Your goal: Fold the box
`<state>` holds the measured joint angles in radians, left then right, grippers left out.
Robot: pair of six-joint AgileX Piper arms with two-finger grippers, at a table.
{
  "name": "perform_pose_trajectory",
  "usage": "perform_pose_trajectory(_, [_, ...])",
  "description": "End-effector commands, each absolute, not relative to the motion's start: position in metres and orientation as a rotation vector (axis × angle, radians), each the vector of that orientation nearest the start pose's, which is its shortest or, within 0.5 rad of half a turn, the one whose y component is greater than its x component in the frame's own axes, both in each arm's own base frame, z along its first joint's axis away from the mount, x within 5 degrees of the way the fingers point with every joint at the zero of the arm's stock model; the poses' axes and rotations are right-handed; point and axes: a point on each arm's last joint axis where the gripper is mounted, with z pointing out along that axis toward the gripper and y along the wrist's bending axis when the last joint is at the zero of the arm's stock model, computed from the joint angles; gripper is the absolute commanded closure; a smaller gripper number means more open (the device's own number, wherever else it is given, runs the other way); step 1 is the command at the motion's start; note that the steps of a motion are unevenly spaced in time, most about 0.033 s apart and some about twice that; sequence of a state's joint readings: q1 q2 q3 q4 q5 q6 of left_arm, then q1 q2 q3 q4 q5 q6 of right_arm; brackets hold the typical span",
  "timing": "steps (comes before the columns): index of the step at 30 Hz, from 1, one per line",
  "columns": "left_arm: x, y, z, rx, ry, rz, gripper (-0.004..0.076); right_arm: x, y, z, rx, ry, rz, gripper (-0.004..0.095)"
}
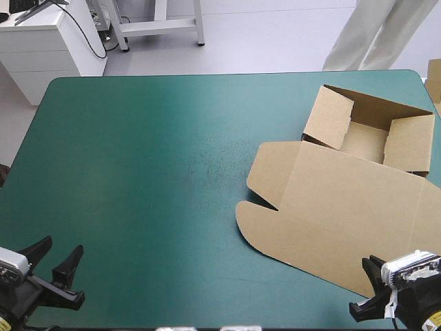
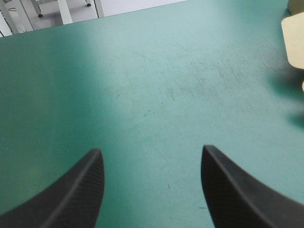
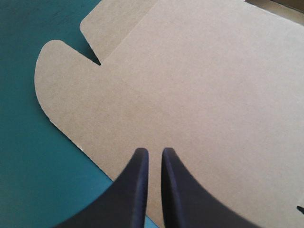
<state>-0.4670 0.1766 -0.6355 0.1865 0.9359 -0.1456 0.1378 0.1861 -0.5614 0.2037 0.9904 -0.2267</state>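
The brown box (image 1: 344, 207) lies on the right half of the table. Its tray (image 1: 365, 141) has its walls raised at the far right, and the lid lies flat toward the near edge, with two rounded flaps on its left side. My right gripper (image 1: 370, 265) is shut over the lid's near edge. In the right wrist view its fingertips (image 3: 152, 151) almost touch above the flat board (image 3: 190, 85), with nothing between them. My left gripper (image 1: 63, 245) stands open at the near left corner, far from the box. Its fingers (image 2: 152, 149) frame bare cover, and a box corner (image 2: 294, 28) shows ahead to one side.
Bare teal-green cover (image 1: 151, 172) fills the left and middle of the table. A pale piece of board (image 1: 434, 79) shows at the table's far right edge, beside the tray.
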Motion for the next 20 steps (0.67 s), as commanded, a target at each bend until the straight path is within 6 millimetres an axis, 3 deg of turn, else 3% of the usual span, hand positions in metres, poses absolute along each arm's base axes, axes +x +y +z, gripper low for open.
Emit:
perform_pose_trajectory(1, [0.020, 0.001, 0.325, 0.318, 1.846, -0.256, 0.0306, 0.019, 0.020, 0.303, -0.348, 1.962, 0.219, 0.0838])
perform_pose_trajectory(12, [0.024, -0.007, 0.296, 0.373, 1.925, -0.295, 0.0307, 0.015, 0.018, 0.295, -0.333, 1.951, 0.216, 0.0842])
perform_pose_trajectory(20, [0.029, -0.010, 0.287, 0.376, 1.925, -0.299, 0.0367, 0.015, 0.018, 0.295, -0.331, 1.954, 0.217, 0.0853])
